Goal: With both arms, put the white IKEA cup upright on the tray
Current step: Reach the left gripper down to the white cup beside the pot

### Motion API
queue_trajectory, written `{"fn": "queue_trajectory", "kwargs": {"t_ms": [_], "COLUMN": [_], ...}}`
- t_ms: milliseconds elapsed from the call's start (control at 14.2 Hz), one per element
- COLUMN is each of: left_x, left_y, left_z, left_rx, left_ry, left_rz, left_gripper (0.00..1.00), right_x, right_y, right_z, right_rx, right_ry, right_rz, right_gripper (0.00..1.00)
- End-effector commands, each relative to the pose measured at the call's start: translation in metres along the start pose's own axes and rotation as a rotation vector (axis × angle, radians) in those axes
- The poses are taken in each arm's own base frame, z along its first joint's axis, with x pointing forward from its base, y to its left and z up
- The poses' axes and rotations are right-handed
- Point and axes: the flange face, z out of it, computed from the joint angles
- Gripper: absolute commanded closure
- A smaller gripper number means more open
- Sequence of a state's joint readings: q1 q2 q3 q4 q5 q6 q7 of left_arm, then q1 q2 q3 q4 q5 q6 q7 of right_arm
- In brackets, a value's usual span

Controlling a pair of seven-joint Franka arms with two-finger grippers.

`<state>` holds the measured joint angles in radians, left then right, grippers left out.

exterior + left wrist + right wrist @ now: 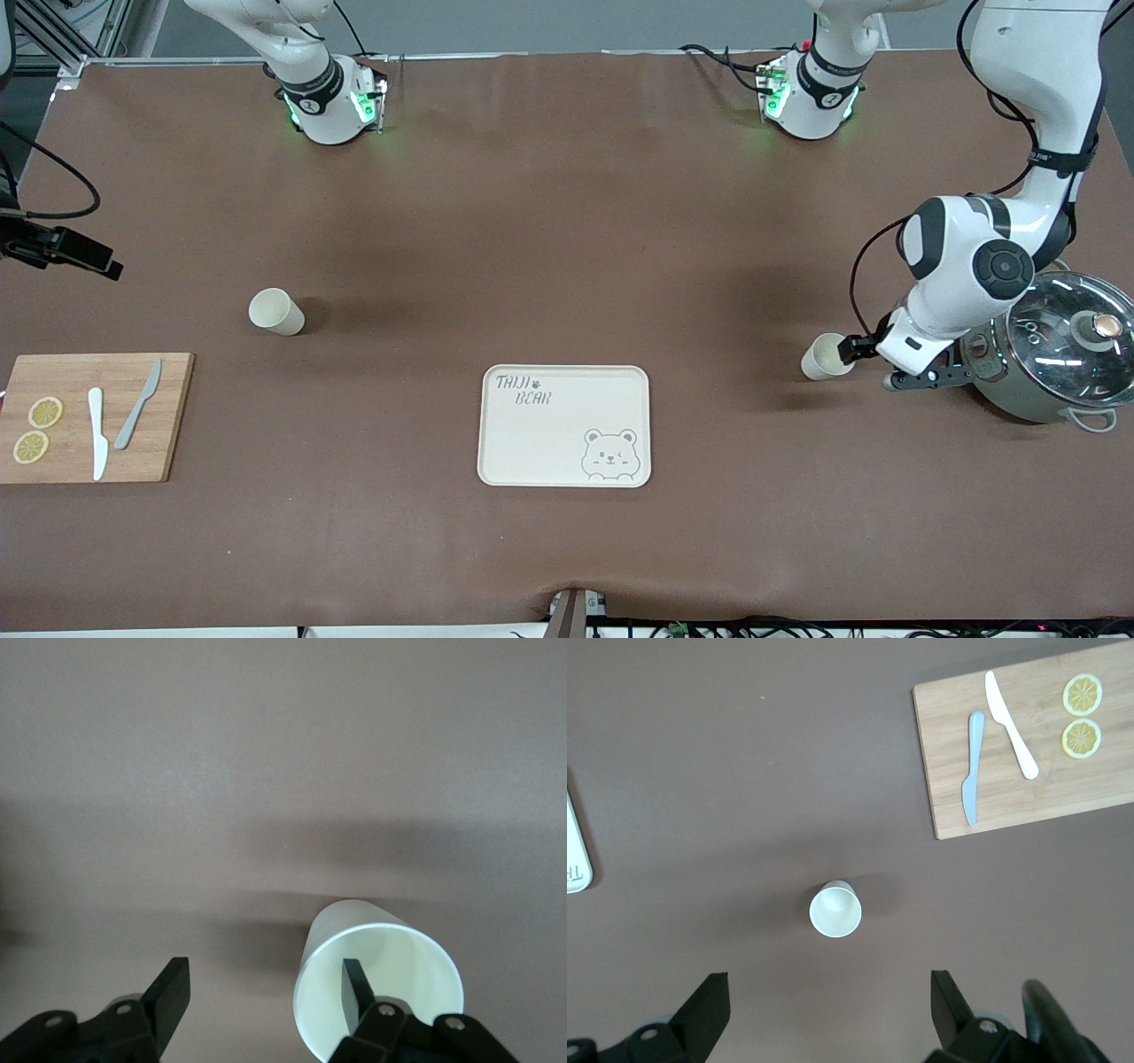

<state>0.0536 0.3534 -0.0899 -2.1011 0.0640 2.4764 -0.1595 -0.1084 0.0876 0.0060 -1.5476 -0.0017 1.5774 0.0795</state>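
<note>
A white cup (pixel 822 358) stands upright on the brown table, toward the left arm's end, with its mouth facing up. My left gripper (pixel 266 979) is open and low by the table; one finger (pixel 356 988) is inside the cup's mouth (pixel 390 957), the other outside. A second white cup (pixel 275 312) stands upright toward the right arm's end. My right gripper (pixel 828 1001) is open and empty, high over the table, and that cup (pixel 835 909) shows below it. The cream bear tray (pixel 564 426) lies between the cups, nearer the front camera.
A steel pot with a glass lid (pixel 1059 354) stands right beside the left arm's wrist. A wooden cutting board (pixel 93 416) with two knives and two lemon slices lies at the right arm's end. A black part with cables (pixel 62 250) shows at that edge.
</note>
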Motion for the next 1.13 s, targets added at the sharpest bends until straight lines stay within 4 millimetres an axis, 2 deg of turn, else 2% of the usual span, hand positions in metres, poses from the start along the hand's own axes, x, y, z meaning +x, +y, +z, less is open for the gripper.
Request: {"fn": "queue_trajectory", "kwargs": {"t_ms": [0, 70, 141, 211, 282, 352, 423, 775, 987, 1057], "left_x": [-0.002, -0.003, -0.003, -0.003, -0.002, -0.001, -0.002, 0.003, 0.009, 0.014], "left_y": [0.003, 0.003, 0.003, 0.006, 0.007, 0.017, 0.034, 0.035, 0.057, 0.071], "left_z": [0.013, 0.017, 0.020, 0.022, 0.023, 0.019, 0.016, 0.002, -0.008, -0.014], "left_rx": [-0.008, -0.008, -0.008, -0.008, -0.007, -0.004, -0.004, -0.001, -0.004, -0.011], "left_ry": [-0.016, -0.023, -0.027, -0.030, -0.032, -0.026, -0.022, -0.049, -0.037, -0.021], "left_rz": [-0.012, -0.011, -0.008, -0.002, 0.008, 0.031, 0.051, 0.046, 0.043, 0.063], "left_gripper": [0.48, 0.53, 0.64, 0.78, 0.92, 1.00, 1.00, 1.00, 1.00, 1.00], "right_x": [0.008, 0.009, 0.011, 0.017, 0.017, 0.017, 0.018, 0.015, 0.013, 0.011], "right_y": [0.008, 0.012, 0.026, 0.031, 0.032, 0.033, 0.032, 0.025, 0.026, 0.026], "right_z": [0.008, 0.012, 0.018, 0.034, 0.040, 0.044, 0.048, 0.084, 0.113, 0.121], "right_rx": [-0.004, -0.005, -0.004, -0.004, -0.005, -0.006, -0.003, -0.001, 0.005, 0.005], "right_ry": [-0.028, -0.046, -0.060, -0.092, -0.121, -0.137, -0.145, -0.208, -0.210, -0.208], "right_rz": [0.010, 0.017, 0.039, 0.048, 0.051, 0.052, 0.055, 0.051, 0.059, 0.060], "right_gripper": [0.00, 0.00, 0.00, 0.00, 0.00, 0.00, 0.00, 0.00, 0.00, 0.00]}}
